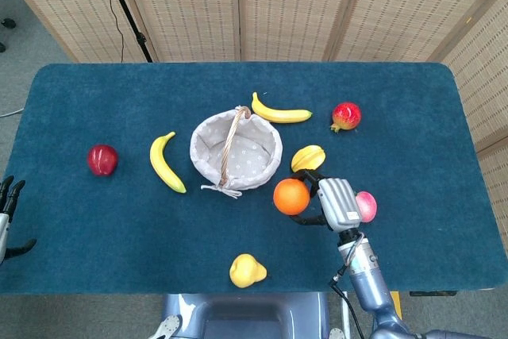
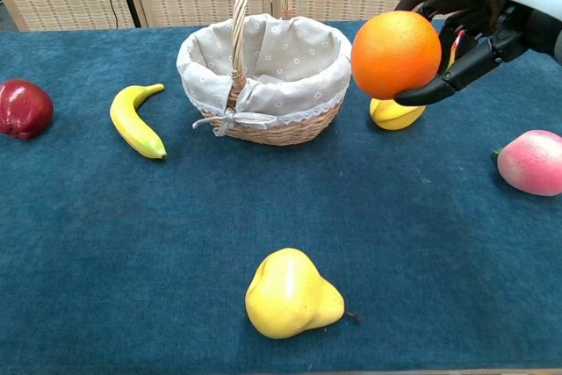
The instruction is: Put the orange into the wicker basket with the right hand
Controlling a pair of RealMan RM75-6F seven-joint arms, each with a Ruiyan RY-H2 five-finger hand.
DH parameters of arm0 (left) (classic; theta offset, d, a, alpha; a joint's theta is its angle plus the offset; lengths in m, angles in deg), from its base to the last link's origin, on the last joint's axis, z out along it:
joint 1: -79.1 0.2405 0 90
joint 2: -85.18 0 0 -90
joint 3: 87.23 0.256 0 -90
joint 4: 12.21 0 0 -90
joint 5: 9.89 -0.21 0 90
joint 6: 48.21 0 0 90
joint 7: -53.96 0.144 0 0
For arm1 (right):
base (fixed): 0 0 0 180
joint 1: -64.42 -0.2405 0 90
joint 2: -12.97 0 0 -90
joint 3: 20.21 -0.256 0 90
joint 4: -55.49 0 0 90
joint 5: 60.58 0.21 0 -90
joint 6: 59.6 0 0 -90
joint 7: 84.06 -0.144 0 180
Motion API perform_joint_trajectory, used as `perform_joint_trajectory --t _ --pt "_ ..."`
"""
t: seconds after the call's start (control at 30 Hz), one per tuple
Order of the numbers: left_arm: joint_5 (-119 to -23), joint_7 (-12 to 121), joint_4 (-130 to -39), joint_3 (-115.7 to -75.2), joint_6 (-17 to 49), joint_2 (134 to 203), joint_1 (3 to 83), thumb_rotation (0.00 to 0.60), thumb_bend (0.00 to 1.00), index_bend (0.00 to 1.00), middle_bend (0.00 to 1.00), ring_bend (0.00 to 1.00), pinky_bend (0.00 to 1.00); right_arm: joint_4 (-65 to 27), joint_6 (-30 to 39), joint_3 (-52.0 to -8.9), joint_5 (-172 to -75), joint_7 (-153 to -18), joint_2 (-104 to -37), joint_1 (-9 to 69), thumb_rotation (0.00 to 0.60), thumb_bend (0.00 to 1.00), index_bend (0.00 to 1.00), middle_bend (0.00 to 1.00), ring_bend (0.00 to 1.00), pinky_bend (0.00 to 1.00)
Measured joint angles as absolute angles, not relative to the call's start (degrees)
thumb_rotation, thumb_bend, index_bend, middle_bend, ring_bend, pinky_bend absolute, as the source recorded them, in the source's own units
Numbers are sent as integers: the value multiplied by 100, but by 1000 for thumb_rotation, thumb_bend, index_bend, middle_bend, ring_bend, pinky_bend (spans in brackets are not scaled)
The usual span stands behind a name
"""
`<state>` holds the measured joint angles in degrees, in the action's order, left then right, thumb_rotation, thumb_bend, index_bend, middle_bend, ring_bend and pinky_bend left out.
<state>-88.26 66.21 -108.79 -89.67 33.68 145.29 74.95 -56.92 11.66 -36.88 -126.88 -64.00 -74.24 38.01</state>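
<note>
My right hand (image 1: 332, 202) (image 2: 479, 8) grips the orange (image 1: 291, 196) (image 2: 396, 54) and holds it in the air, just right of the wicker basket (image 1: 235, 150) (image 2: 263, 76). The basket has a pale dotted cloth lining and an upright handle, and its inside looks empty. The orange hangs above the table, close to the basket's right rim in the chest view. My left hand (image 1: 8, 206) shows at the far left edge of the head view, off the table, fingers apart and holding nothing.
On the blue table lie a red apple (image 1: 102, 159), two bananas (image 1: 165, 163) (image 1: 280, 112), a yellow starfruit (image 1: 308, 156), a pomegranate (image 1: 346, 116), a pink peach (image 1: 365, 206) (image 2: 531, 162) and a yellow pear (image 1: 247, 270) (image 2: 290, 294).
</note>
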Motion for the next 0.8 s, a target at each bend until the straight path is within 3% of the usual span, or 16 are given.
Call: perform_joint_trajectory --t 0.8 --pt "-8767 6521 -10799 -8940 3202 14537 7439 600 0 0 0 0 0 -4310 254 -4925 -10573 -6240 -8285 1973 600 140 695 534 577 572"
